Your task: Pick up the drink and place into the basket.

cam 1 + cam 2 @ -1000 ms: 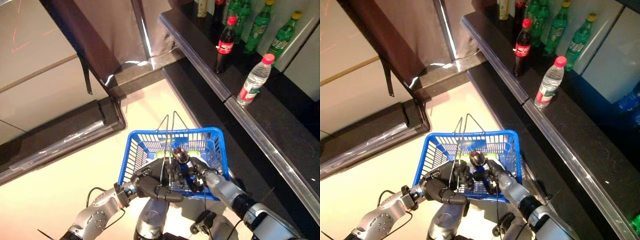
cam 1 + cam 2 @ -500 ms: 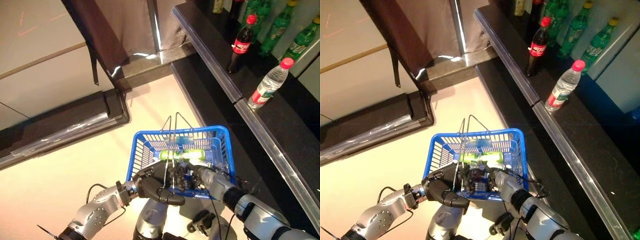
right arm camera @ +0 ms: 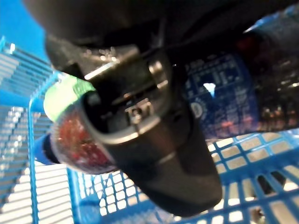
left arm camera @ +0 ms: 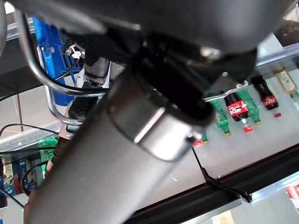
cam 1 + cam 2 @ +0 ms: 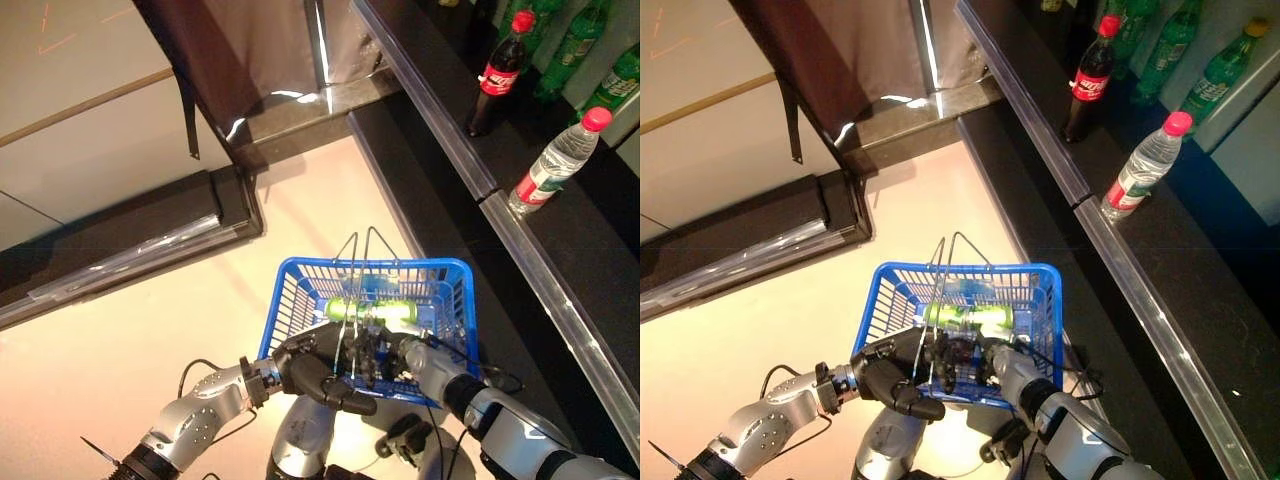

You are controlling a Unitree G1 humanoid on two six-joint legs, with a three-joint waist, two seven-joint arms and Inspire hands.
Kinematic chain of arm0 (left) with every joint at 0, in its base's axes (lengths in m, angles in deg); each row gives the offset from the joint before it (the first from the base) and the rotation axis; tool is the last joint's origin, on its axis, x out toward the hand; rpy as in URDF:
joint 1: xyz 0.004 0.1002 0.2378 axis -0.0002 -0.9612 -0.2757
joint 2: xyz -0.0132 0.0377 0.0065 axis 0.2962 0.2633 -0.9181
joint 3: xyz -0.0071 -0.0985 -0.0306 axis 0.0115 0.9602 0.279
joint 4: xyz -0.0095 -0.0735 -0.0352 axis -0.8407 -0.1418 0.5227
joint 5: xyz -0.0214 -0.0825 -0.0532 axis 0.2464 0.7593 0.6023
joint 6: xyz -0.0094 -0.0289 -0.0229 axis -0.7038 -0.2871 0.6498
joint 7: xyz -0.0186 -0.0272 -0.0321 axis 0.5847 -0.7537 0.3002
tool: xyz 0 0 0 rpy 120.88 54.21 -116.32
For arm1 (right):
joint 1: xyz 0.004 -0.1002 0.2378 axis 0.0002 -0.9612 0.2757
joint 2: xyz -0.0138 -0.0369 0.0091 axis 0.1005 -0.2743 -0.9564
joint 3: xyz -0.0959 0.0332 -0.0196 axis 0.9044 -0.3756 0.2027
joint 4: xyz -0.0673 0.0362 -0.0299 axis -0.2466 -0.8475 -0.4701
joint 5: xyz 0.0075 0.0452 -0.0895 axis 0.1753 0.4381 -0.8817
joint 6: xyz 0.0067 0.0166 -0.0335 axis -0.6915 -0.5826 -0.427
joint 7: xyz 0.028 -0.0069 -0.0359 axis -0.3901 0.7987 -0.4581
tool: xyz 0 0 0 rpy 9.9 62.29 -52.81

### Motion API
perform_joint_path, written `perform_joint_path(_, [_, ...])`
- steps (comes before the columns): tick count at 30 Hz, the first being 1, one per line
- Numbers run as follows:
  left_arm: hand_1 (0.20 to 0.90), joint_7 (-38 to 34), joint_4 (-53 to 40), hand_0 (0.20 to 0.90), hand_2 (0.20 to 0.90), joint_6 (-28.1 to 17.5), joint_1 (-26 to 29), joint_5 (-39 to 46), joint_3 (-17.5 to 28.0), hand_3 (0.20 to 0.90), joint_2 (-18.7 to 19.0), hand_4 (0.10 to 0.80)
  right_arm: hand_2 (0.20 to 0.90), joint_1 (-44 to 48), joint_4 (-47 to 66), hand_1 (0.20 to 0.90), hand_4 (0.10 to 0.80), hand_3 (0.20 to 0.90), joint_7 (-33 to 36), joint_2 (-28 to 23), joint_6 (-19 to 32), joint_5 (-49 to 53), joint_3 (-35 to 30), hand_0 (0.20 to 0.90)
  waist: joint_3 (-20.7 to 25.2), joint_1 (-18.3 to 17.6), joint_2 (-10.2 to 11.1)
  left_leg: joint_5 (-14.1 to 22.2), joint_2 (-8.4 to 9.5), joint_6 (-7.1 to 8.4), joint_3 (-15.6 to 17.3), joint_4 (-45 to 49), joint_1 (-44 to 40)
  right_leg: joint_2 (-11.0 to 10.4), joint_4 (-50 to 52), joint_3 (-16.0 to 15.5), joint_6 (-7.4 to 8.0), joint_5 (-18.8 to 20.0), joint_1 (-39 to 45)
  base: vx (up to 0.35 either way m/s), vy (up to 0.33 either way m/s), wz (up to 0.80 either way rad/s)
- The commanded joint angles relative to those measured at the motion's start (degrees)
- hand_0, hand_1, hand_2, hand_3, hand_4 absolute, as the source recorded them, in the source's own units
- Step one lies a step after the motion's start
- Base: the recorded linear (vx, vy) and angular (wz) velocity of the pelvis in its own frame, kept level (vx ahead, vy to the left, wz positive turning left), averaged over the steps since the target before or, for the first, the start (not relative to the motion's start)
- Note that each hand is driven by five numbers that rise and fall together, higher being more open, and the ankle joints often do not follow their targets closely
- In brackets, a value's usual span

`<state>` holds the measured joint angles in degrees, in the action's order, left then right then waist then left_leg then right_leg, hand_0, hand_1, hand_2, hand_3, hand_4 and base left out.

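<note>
The blue basket [image 5: 420, 265] hangs raised in front of me, by its thin wire handles [image 5: 361, 250]. My left hand [image 5: 318, 376] is shut on those handles at the basket's near rim. My right hand [image 5: 402, 356] reaches down inside the basket, its fingers curled round a dark drink with a blue label [image 3: 224, 93]. The drink sits low among the basket's blue mesh walls [image 3: 46, 186]. A green bottle [image 5: 371, 310] lies on its side across the basket's bottom, just beyond my right hand.
A dark shelf [image 5: 450, 140] runs along the right, with a cola bottle [image 5: 497, 75], a water bottle [image 5: 555, 165] and green bottles [image 5: 590, 45] on it. A dark low ledge [image 5: 130, 250] lies at the left, over a pale floor [image 5: 150, 330].
The camera has shifted. My right hand has gone from holding the drink upright over the basket's near rim to holding it low inside the basket. The left hand keeps the handles.
</note>
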<state>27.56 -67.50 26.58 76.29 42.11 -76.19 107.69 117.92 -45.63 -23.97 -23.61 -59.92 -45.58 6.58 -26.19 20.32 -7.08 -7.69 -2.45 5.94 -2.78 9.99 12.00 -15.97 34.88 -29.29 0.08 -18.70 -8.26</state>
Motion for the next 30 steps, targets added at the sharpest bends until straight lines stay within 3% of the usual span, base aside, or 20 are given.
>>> perform_joint_path(1, [0.3,7.2,-24.5,0.3,0.3,-7.7,6.5,11.5,6.5,0.2,-3.8,0.1,0.9,7.5,2.3,0.9,0.8,0.9,5.7,-1.7,1.2,6.5,-1.4,0.9,-1.9,0.2,2.8,6.3,2.22,-3.12,1.7,13.4,4.0,1.2,-14.1,1.3,2.5,15.6,5.6,0.0,0.0,0.0])
perform_joint_path(7, [0.3,6.2,-23.6,0.3,0.3,-7.4,5.5,12.4,8.3,0.2,-3.6,0.1,0.9,7.0,14.7,0.9,0.8,0.9,11.9,-5.1,0.1,14.2,-3.3,0.9,-2.1,-0.9,3.9,6.7,1.58,-3.04,2.3,12.9,3.2,1.6,-14.5,1.8,2.56,15.6,5.8,0.0,0.0,0.0])
perform_joint_path(10, [0.3,6.2,-21.5,0.3,0.3,-8.8,3.5,11.4,9.9,0.2,-3.7,0.1,0.9,3.1,28.3,0.9,0.8,0.9,14.3,-8.6,-2.4,15.2,-5.8,0.9,-2.3,-2.5,4.6,7.2,1.0,-2.99,3.0,12.9,2.9,1.9,-14.5,2.8,2.64,15.5,5.5,-0.01,0.005,-0.02])
perform_joint_path(12, [0.3,6.6,-19.9,0.3,0.3,-10.6,1.3,11.6,11.7,0.2,-3.7,0.1,0.9,-3.5,37.9,0.9,0.8,0.9,14.5,-12.1,0.6,14.0,-8.7,0.9,-2.2,-4.4,5.3,7.6,0.31,-3.18,4.0,12.6,2.7,2.3,-14.4,4.0,2.8,15.3,4.7,-0.035,0.025,-0.25])
perform_joint_path(24, [0.3,5.7,-15.7,0.3,0.3,-15.1,-4.2,10.5,12.9,0.2,-7.3,0.1,0.9,-17.5,56.7,0.9,0.8,0.9,12.3,-18.7,7.2,14.9,-18.0,0.9,-0.8,-9.3,6.2,7.0,-1.94,-2.76,7.1,12.7,0.6,4.1,-15.5,7.6,2.84,14.8,5.6,0.007,0.022,-0.17])
perform_joint_path(30, [0.3,2.3,-9.4,0.3,0.3,-18.8,-8.5,9.1,13.1,0.2,-8.7,0.1,0.9,-27.5,64.8,0.9,0.8,0.9,6.2,-20.2,15.1,26.3,-24.5,0.9,0.8,-12.6,6.8,6.2,-3.49,-2.4,9.1,12.9,-1.2,5.2,-16.3,10.2,2.71,14.6,6.5,0.026,0.023,-0.19])
